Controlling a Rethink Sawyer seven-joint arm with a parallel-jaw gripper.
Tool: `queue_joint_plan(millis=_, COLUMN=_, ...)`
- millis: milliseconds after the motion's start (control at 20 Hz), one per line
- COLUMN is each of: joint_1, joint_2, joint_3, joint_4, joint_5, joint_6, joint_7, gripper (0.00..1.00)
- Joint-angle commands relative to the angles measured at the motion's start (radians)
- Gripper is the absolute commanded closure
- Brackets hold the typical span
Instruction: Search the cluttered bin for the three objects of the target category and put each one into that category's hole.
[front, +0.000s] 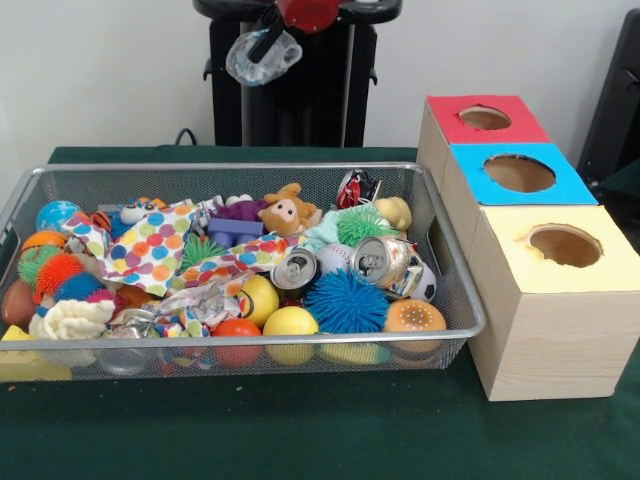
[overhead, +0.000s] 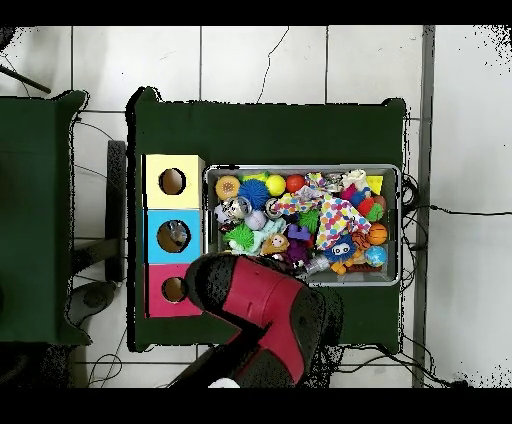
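Note:
A wire mesh bin (front: 455, 290) on the green table is packed with toys, balls, cloth and cans. Two shiny drink cans (front: 295, 268) (front: 382, 260) lie near its middle, and a crushed can (front: 357, 187) rests at the back. To the right stand three boxes, each with a round hole: red (front: 450, 125), blue (front: 470, 185) and yellow (front: 510, 250). High above the bin's far edge, my gripper (front: 262, 45) is shut on a crumpled clear plastic piece (front: 265, 58). In the overhead view the red arm (overhead: 262, 310) hides the gripper.
A blue spiky ball (front: 345, 300), yellow balls (front: 290, 322), a polka-dot cloth (front: 150, 250) and a plush monkey (front: 288, 212) crowd the bin. Something pale shows inside the blue box's hole (overhead: 176, 236) from overhead. Green cloth (front: 300, 430) stretches in front of the bin.

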Motion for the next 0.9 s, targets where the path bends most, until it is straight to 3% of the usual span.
queue_joint_plan(millis=50, joint_1=-0.044, joint_2=0.018, joint_3=0.091, joint_4=-0.173, joint_5=-0.119, joint_6=0.194, joint_7=-0.134, gripper=1.00)
queue_joint_plan(millis=900, joint_1=-0.055, joint_2=0.046, joint_3=0.184, joint_4=-0.232, joint_5=-0.221, joint_6=0.243, joint_7=-0.122, gripper=1.00)
